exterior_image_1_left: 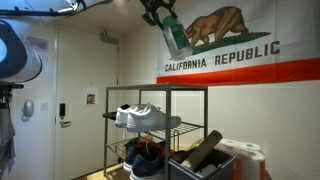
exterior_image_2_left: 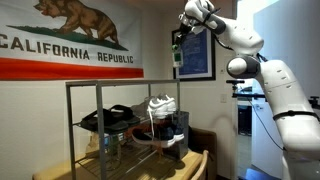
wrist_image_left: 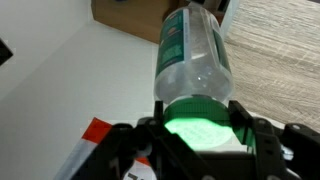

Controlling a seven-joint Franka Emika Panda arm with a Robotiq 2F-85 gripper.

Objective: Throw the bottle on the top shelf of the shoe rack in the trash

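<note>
The end effector (wrist_image_left: 197, 128) is clenched on one end of the bottle (wrist_image_left: 195, 60), high above the shoe rack (exterior_image_1_left: 160, 91). The one-ended hold may let the bottle pivot or slip. Early release would drop it short of the trash (exterior_image_1_left: 215, 168).

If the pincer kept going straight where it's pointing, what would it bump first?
The pincer points steeply down, bottle leading. In the wrist view a brown thing lies just past the bottle's tip, so probably that, perhaps inside the trash; depth is unclear.
</note>
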